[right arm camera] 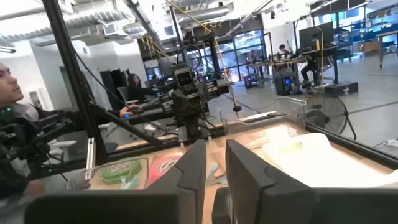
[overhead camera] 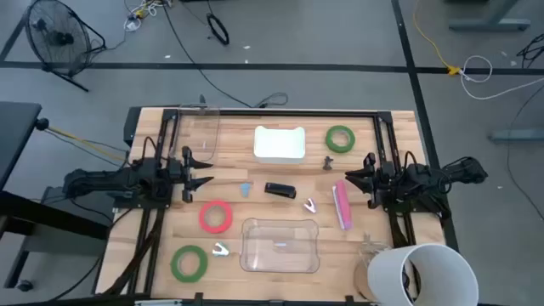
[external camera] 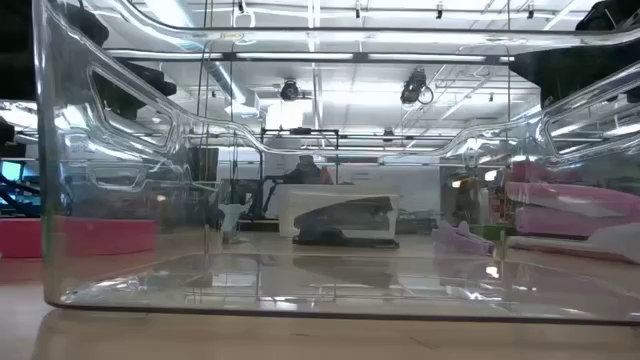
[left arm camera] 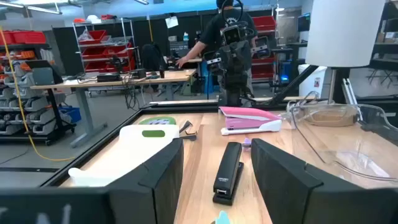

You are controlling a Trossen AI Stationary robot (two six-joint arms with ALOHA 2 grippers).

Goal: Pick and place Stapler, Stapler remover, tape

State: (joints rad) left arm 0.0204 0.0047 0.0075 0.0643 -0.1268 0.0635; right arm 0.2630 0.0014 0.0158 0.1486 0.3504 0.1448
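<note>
Nothing is picked up yet: both pincers, left pincer (overhead camera: 204, 167) and right pincer (overhead camera: 349, 178), wait apart and empty, so one must reach the black stapler (overhead camera: 279, 189) first.

Your right tool (right arm camera: 215, 163) sits slightly open; past it on the surface (right arm camera: 249, 142) you get what looks like red tape (right arm camera: 163, 165) beside green tape (right arm camera: 118, 170).
</note>
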